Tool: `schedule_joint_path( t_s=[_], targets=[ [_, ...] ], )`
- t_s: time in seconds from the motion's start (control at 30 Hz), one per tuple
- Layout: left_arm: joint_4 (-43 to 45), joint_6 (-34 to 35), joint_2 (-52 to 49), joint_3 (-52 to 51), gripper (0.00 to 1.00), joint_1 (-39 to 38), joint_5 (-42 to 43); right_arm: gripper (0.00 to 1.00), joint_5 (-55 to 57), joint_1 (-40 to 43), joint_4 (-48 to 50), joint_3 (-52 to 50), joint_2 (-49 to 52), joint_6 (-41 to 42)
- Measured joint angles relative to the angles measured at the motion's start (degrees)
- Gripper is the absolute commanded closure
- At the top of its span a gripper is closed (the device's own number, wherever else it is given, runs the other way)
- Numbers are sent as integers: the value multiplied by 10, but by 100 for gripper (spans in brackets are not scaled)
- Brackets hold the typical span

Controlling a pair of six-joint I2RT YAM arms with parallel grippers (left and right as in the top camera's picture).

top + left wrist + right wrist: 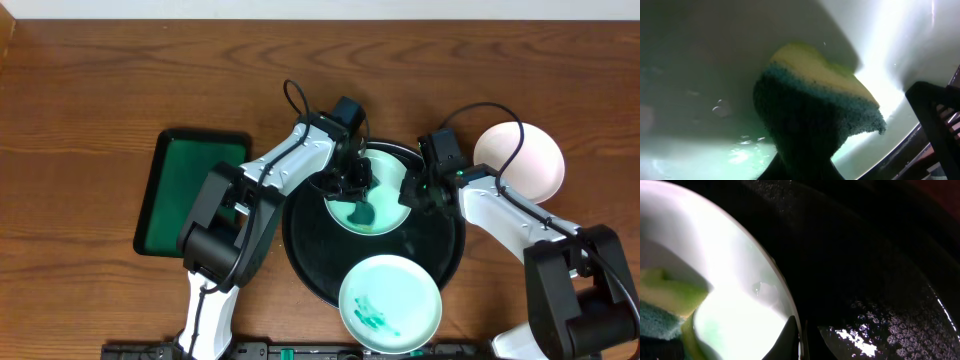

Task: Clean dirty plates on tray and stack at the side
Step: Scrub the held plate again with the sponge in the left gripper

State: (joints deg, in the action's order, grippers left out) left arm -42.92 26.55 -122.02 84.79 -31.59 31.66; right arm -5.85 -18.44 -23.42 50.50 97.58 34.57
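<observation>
The black tray (300,240) holds two dirty plates. The far plate (385,170) has a teal smear and looks wet. My left gripper (352,185) is shut on a yellow and blue sponge (815,100) and presses it onto this plate (715,60). My right gripper (415,190) is shut on the plate's right rim (740,280), with one finger inside and one outside (805,340). The near plate (390,303) has teal streaks. A bowl (520,160) lies on the table to the right of the tray and shows no smears.
A rectangular green tray (190,190) lies left of the black tray. The black tray's wet floor (865,255) shows in the right wrist view. Both arms crowd the far half of the tray.
</observation>
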Motion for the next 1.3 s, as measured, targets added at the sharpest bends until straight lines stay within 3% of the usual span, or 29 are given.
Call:
schedule_joint_path(
  t_s=[0.37,0.73,1.3],
  targets=[
    [47,10,0,0,93,-35,-7,99,2,0,8,0,2,0],
    [101,65,0,0,93,-74,-22,99,3,0,7,0,2,-3],
    [-27,75,13,13,93,-46,-200,99,0,0,-4,1,2,-15]
  ],
)
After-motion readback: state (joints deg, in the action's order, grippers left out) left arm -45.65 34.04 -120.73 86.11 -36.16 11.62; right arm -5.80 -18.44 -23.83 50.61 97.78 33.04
